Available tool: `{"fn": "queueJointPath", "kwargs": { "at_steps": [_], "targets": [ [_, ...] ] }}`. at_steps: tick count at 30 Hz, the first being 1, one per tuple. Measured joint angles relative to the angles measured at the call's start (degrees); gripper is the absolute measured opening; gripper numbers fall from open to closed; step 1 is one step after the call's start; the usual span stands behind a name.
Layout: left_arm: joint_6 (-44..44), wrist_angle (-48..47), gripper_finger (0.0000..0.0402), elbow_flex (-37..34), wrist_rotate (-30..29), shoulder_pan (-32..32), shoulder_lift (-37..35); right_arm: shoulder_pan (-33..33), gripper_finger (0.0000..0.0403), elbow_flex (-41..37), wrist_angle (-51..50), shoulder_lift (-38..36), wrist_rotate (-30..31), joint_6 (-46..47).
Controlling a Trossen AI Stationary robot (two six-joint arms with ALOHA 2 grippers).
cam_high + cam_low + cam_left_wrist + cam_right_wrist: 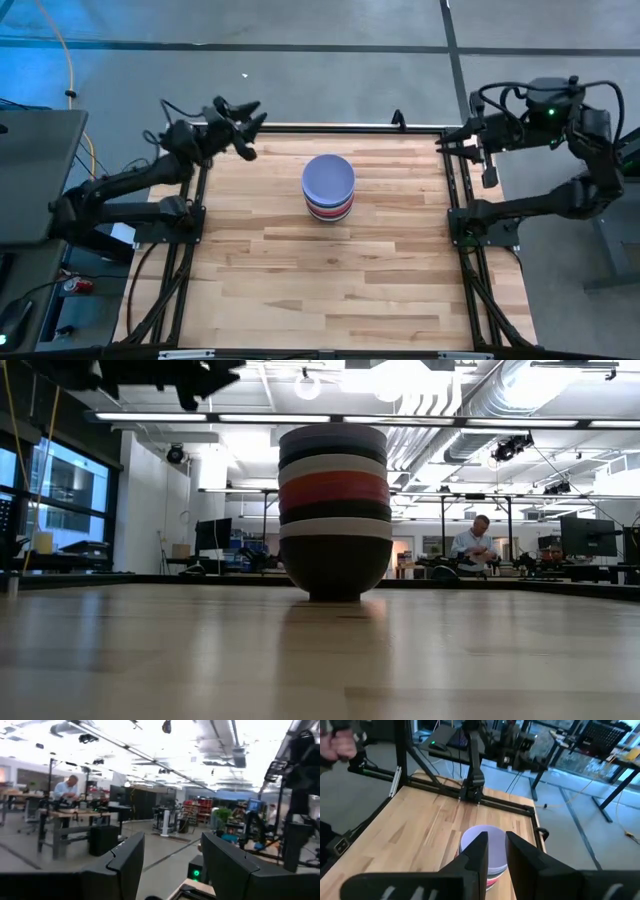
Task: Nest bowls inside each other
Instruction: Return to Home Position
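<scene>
Round smooth plastic bowls [328, 187] nested in one stack, lavender on top, mid-back of wooden worktop [300, 270]; left claw [248, 128] spread at far-left corner, right claw [452, 141] slightly parted at far-right edge.

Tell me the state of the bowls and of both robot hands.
bowl stack: nested, upright on the table, untouched.
lavender bowl: topmost, opening up, empty.
left hand: open, empty, by the table's left edge.
right hand: narrowly open, empty, by the table's right edge.

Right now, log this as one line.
bowls: nested, centre | left gripper: open, empty, left edge | right gripper: open, empty, right edge
</scene>
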Motion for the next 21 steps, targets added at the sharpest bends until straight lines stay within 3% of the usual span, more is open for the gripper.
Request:
{"fn": "queueJointPath", "kwargs": {
  "at_steps": [4,12,21],
  "targets": [
    [0.9,4.8,0.0184,-2.7,-3.4,-4.7,3.5,0.0,0.0059,-7.7,7.6,-3.6,0.0,0.8],
    [7.1,4.2,0.0184,-3.1,-11.5,-13.8,10.2,0.0,0.0059,-23.5,17.4,-10.9,-0.5,-0.4],
    [14.4,0.5,0.0184,-3.1,-10.8,-22.7,13.6,0.0,0.0059,-37.0,29.8,-22.4,-0.5,4.9]
  ]
}}
